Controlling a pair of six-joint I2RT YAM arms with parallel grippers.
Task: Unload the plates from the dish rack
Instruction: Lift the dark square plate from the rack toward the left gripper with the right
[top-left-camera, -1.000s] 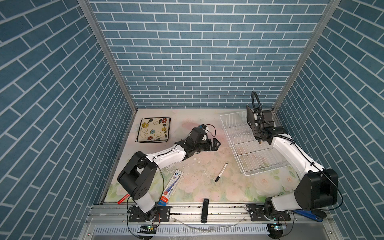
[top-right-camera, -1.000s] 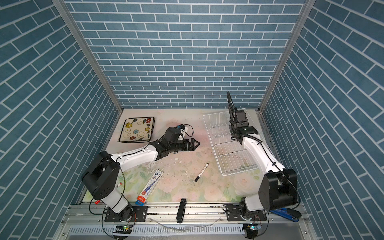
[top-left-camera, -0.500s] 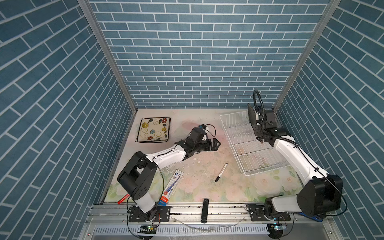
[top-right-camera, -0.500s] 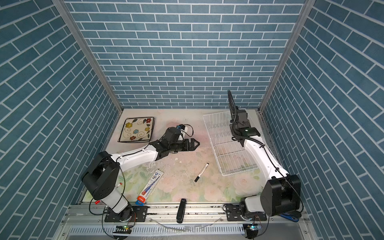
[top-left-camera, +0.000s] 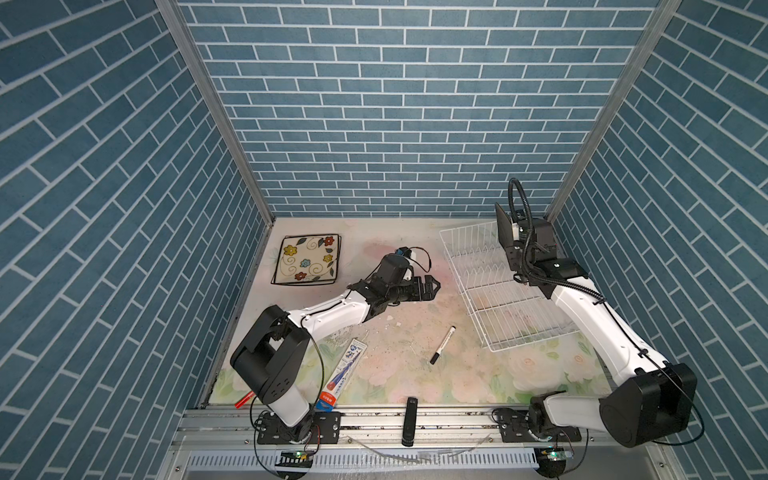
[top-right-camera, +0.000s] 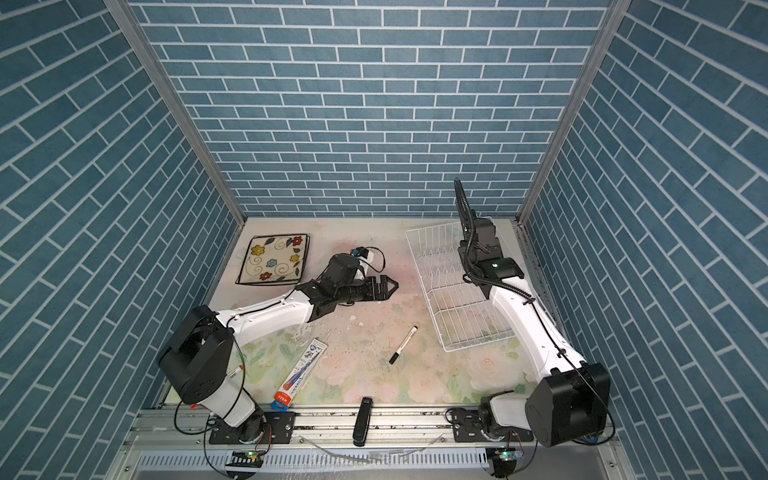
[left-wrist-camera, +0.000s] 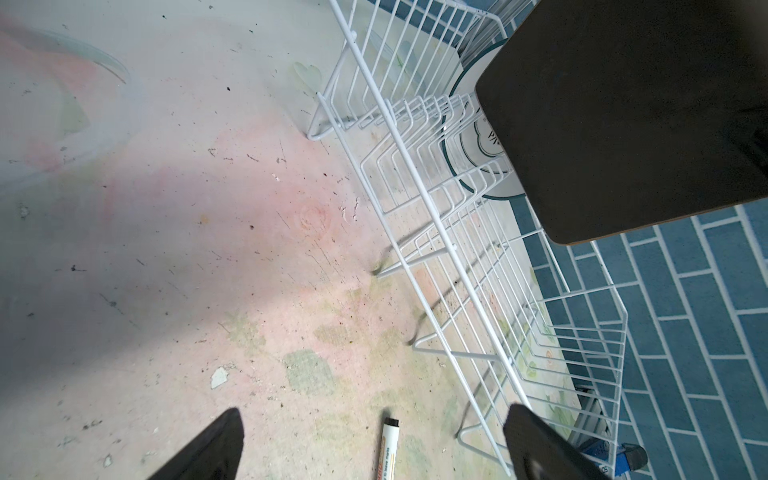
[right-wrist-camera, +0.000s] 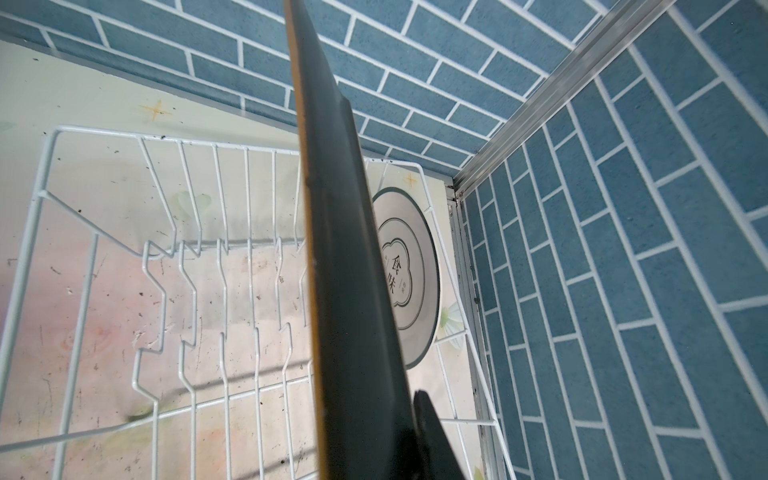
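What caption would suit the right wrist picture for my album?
Right tool holds a black plate edge-on over the white dish rack, a round white plate inside it.

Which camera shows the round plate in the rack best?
Right wrist: the round plate shows its rings and emblem, one side hidden by the black plate. Left wrist catches only part of the plate behind the dish rack. Neither top view shows it clearly.
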